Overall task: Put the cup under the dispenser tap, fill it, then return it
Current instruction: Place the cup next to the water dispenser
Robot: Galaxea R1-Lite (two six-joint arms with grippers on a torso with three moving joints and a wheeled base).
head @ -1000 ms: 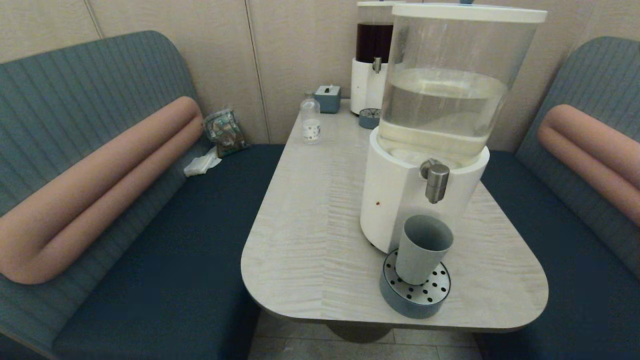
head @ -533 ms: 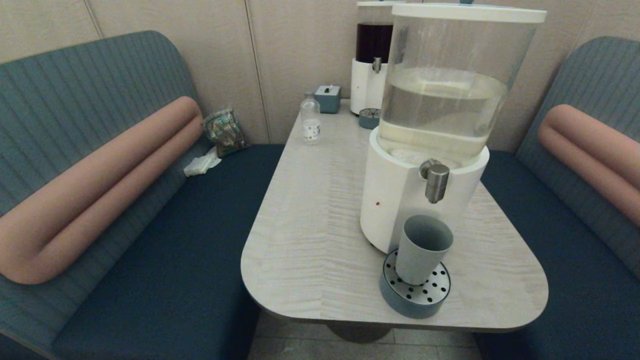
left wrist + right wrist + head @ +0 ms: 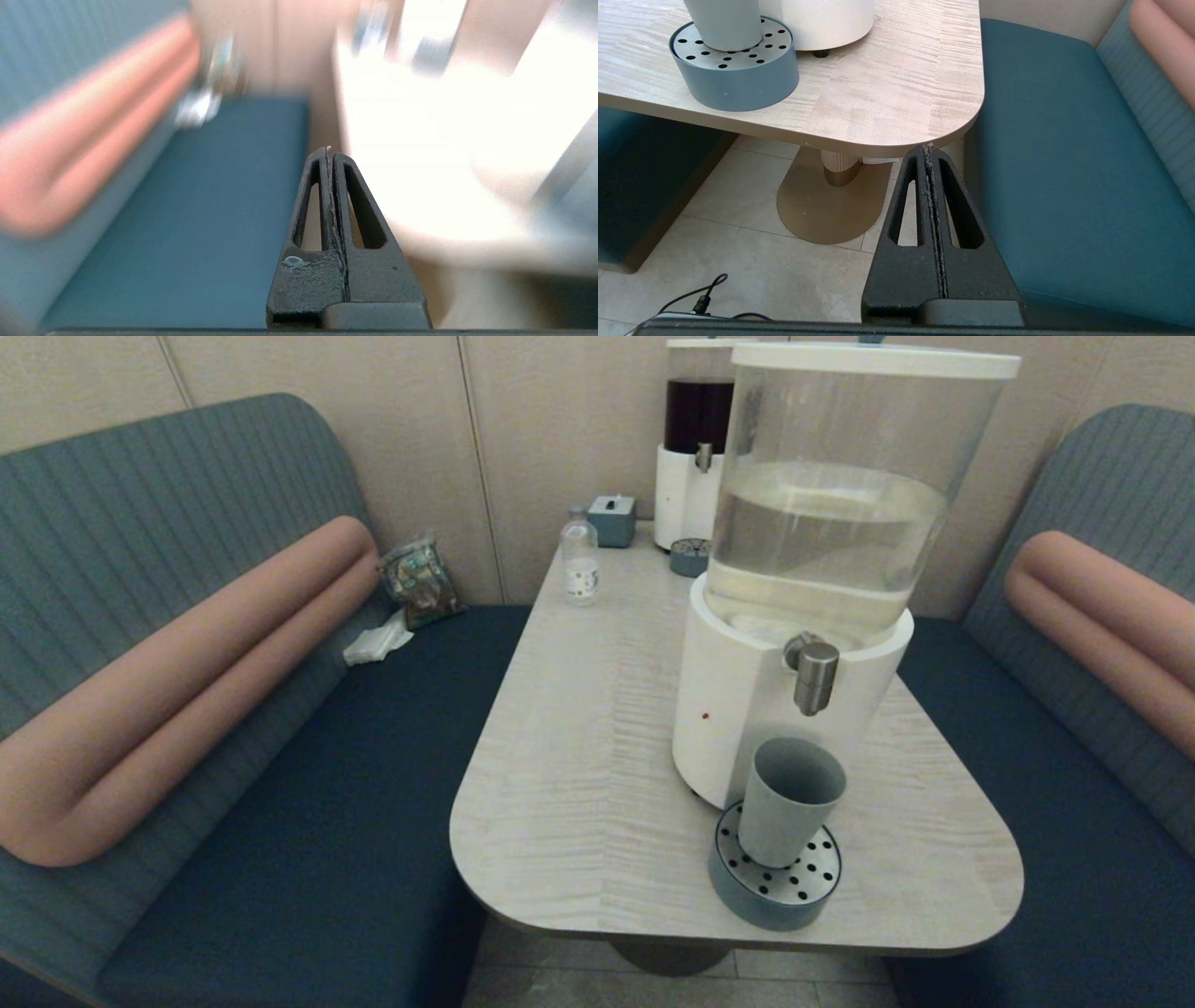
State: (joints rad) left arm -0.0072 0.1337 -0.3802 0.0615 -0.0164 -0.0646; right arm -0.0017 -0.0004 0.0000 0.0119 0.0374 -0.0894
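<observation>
Between blue benches, pale wood table holds cup.

Left wrist view: all beyond the pincer blurred. Right wrist view: cup cut off at top edge. Head view: small bottle label unreadable; neither arm visible.

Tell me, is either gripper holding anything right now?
Nothing is held. The left gripper and right gripper are both shut on nothing, off the table; the cup stands free on the drip tray.
</observation>
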